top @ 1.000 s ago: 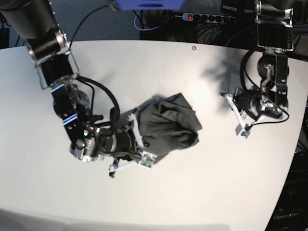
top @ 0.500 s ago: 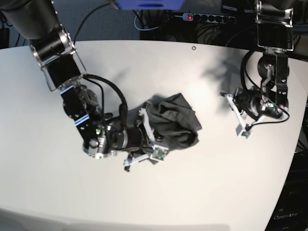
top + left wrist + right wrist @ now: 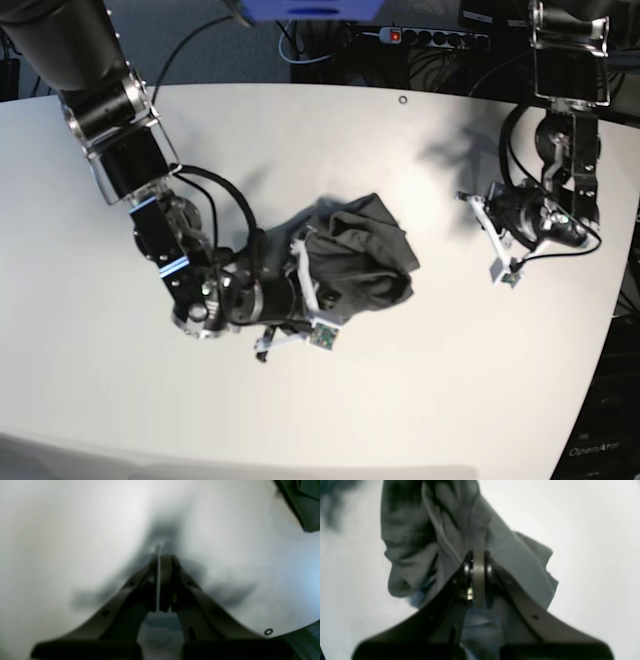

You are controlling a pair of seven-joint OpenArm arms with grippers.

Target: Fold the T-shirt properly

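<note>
Right pincer (image 3: 478,555) shifted, clamping T-shirt (image 3: 365,255); left pincer (image 3: 160,555) closed, idle.

We count 1 T-shirt (image 3: 362,255), the only cloth in view, lying crumpled on 1 white table (image 3: 420,400). We see 2 robot arms, each ending in 1 gripper, so 2 grippers in all: the right gripper (image 3: 478,562) and the left gripper (image 3: 160,557). Each gripper shows 2 jaws, pressed together. Behind the table we find 1 power strip (image 3: 425,37) bearing 1 red switch (image 3: 395,36). Near the table's far edge we note 1 small dark ring (image 3: 402,99). Several cables run behind; we cannot count them.
</note>
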